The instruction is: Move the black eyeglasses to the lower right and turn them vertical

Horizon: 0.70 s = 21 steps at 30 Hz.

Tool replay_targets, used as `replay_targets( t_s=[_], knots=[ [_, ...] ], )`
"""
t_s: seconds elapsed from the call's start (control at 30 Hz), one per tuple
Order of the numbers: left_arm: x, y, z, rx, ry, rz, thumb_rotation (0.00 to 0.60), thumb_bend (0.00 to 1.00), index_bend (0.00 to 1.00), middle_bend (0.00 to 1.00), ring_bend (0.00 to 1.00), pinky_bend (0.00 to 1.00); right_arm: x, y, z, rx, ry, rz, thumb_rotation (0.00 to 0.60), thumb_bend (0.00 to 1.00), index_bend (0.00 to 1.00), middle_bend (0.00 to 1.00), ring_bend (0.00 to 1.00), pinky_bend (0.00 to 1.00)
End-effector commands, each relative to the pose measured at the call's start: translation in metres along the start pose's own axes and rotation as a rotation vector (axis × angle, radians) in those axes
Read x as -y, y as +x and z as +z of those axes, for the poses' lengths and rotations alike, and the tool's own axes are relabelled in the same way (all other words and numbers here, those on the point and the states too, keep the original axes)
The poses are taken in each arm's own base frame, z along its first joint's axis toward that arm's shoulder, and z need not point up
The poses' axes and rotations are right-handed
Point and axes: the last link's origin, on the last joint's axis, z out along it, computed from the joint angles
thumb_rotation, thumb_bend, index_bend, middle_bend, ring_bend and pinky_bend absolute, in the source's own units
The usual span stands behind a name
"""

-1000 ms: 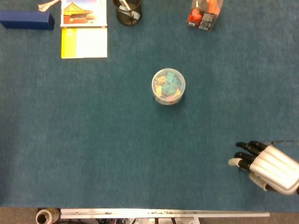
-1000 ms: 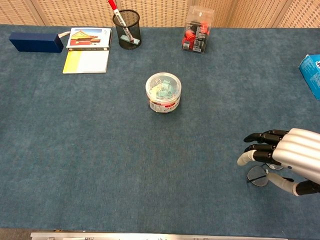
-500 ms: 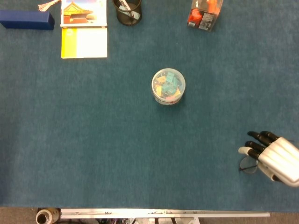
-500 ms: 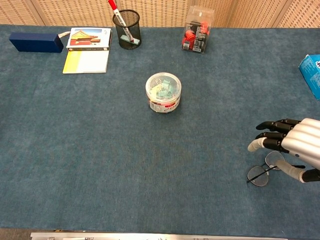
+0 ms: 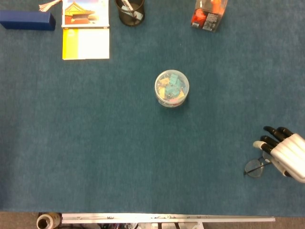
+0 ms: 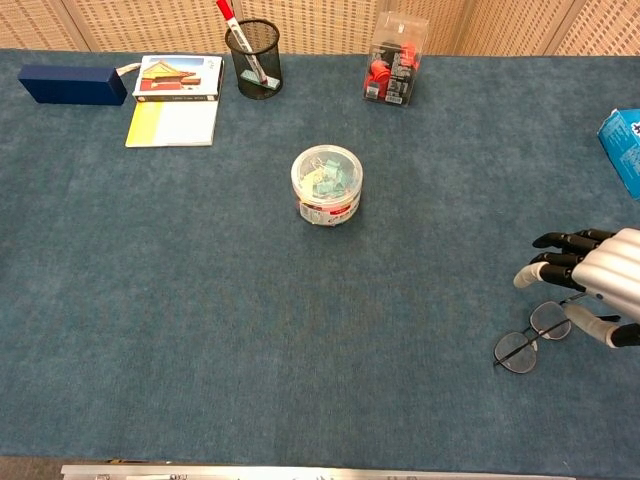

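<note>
The black eyeglasses (image 6: pixel 530 337) lie flat on the blue table cloth at the lower right, lenses slanting from lower left to upper right; in the head view the eyeglasses (image 5: pixel 256 167) show one lens clear of the hand. My right hand (image 6: pixel 590 279) hovers just to their right and above, fingers apart and holding nothing. In the head view the right hand (image 5: pixel 286 150) sits at the right edge, partly over the frame's far end. My left hand is out of both views.
A clear tub of clips (image 6: pixel 326 184) stands mid-table. Along the far edge are a navy box (image 6: pixel 72 83), booklets (image 6: pixel 175 100), a mesh pen cup (image 6: pixel 253 57) and a clear box with red items (image 6: pixel 394 58). A light blue box (image 6: pixel 623 150) sits at the right edge.
My right hand has let go of the eyeglasses and drawn back to the right and upward, uncovering them on the cloth.
</note>
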Motion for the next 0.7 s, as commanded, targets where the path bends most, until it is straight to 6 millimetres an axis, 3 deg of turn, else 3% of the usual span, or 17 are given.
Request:
replay_targets(
  t_s=[0.03, 0.7],
  knots=[
    [0.000, 0.000, 0.000, -0.001, 0.000, 0.000, 0.600, 0.38, 0.48, 0.54, 0.40, 0.53, -0.002, -0.005, 0.002, 0.010, -0.014, -0.009, 0.600, 0.50, 0.28, 0.31, 0.14, 0.25],
    [0.000, -0.001, 0.000, 0.001, -0.003, 0.002, 0.600, 0.38, 0.47, 0.54, 0.40, 0.53, -0.009, -0.025, 0.021, 0.056, -0.055, -0.076, 0.600, 0.51, 0.28, 0.31, 0.14, 0.25]
  ],
)
